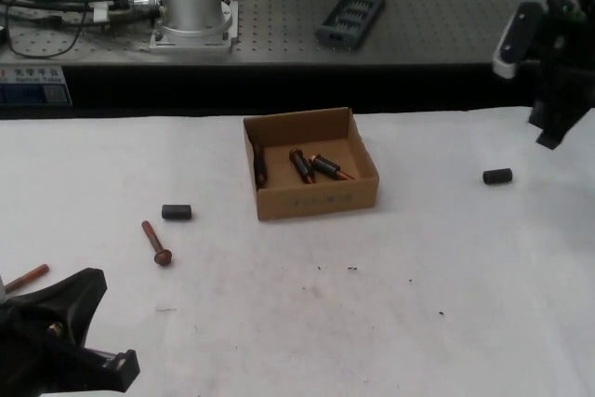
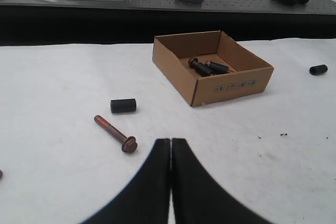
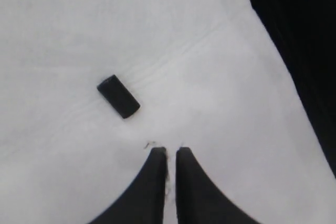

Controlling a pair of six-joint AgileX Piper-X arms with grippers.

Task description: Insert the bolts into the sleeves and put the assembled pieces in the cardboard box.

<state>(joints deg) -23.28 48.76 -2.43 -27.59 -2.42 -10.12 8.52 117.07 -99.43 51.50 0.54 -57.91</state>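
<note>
At bench centre: open brown cardboard box point(image 1: 316, 200), holding what look like three sleeved bolts point(image 2: 207, 67). Outstanding: black cylindrical sleeve point(image 1: 176, 212) and copper-coloured bolt point(image 1: 156, 243), near left; second bolt point(image 1: 26, 277), left edge; second sleeve point(image 1: 497, 176), right. Left gripper point(image 2: 171, 142) and right gripper point(image 3: 171, 151): both clenched, empty.

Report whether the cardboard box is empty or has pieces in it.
Not empty: sleeved bolts lie on the floor of the cardboard box, with a dark piece against one wall.
</note>
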